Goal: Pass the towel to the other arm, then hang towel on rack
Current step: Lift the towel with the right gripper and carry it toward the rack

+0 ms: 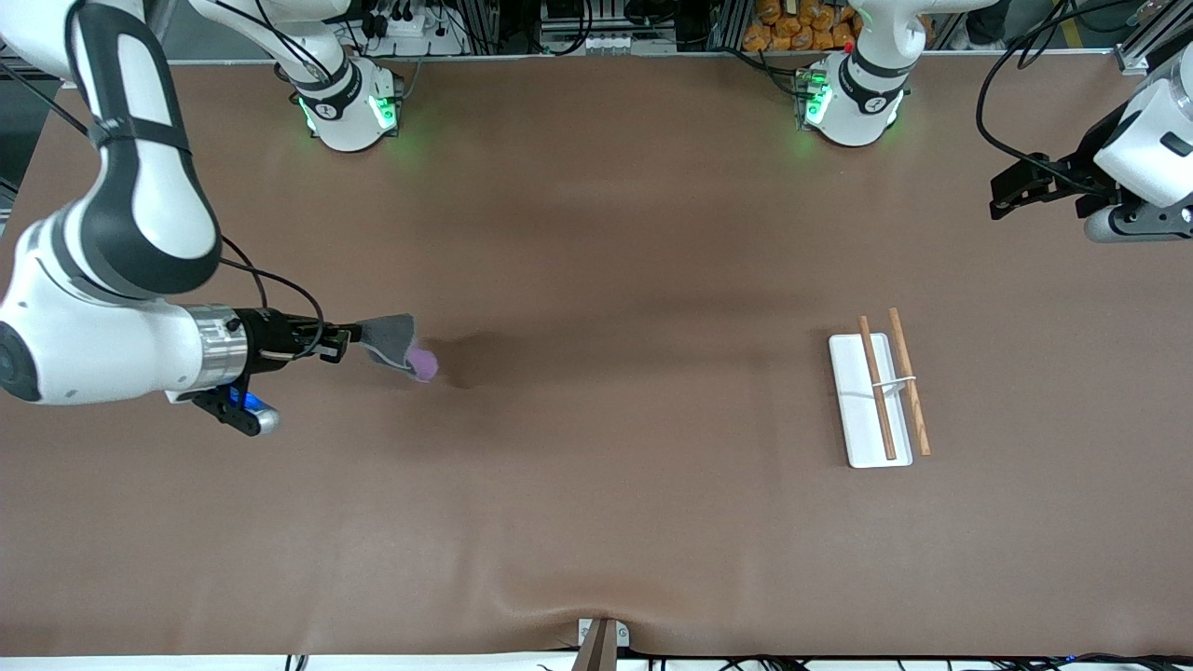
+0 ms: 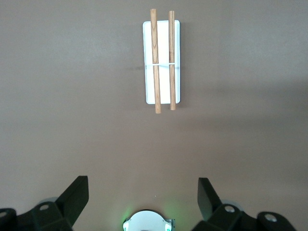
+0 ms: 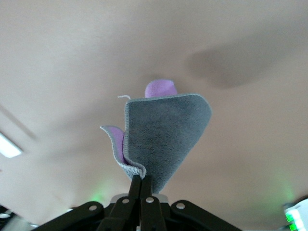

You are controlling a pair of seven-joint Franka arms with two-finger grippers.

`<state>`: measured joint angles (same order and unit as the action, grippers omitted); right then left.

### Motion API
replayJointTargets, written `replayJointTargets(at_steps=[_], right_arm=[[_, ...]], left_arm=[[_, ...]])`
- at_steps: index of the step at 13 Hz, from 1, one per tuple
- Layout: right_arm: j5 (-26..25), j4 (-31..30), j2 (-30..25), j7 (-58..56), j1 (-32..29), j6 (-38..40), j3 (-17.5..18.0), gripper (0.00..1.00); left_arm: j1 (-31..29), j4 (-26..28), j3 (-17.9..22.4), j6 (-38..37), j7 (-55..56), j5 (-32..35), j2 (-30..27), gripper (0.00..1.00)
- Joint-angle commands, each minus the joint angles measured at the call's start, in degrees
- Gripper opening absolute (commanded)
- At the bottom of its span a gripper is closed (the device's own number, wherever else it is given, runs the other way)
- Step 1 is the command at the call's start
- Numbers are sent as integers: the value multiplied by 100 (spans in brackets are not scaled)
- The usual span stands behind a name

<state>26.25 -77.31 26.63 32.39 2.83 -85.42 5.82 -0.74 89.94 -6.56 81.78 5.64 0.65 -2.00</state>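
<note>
The towel, dark grey with a purple underside and pale grey edging, hangs above the table at the right arm's end. My right gripper is shut on one corner of it, and the right wrist view shows the towel drooping from the pinched fingers. The rack, a flat white tray with two wooden rods and a white crosspiece, lies toward the left arm's end. My left gripper waits high over the table's edge at that end, open and empty. In the left wrist view the rack shows past the spread fingers.
Brown table covering wrinkles near the front edge. The two arm bases stand along the back edge. Open table surface lies between the towel and the rack.
</note>
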Motion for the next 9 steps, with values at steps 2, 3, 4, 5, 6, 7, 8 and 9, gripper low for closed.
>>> replayJointTargets(at_steps=[2,3,4,5,6,7,8,9], right_arm=[[739,330,-44,1442,313,17,68,0],[785,487,-44,1741,445,-1,68,0],[785,636,-36,2031,550,-18,68,0],[794,742,-27,2339,682,-114,68,0],[846,796,-27,2725,823,-341,68,0],[951,814,-27,3120,955,-561,68,0],[1074,822,-27,3420,1052,-798,77,0],[1162,822,-27,3710,1166,-983,77,0]], left_arm=[[-23,-11,-12,-74,-1,-91,-90,100],[-23,-11,-12,-74,-1,-100,-90,100],[-23,-11,-12,-65,-1,-100,-81,100],[-23,-11,-12,-65,-1,-100,-73,100],[-23,-20,-12,-57,-1,-109,-64,100],[-31,-11,-12,-39,-1,-109,-46,100],[-23,-20,-12,-30,8,-109,-37,100],[-23,-20,-12,-13,16,-117,-20,100]])
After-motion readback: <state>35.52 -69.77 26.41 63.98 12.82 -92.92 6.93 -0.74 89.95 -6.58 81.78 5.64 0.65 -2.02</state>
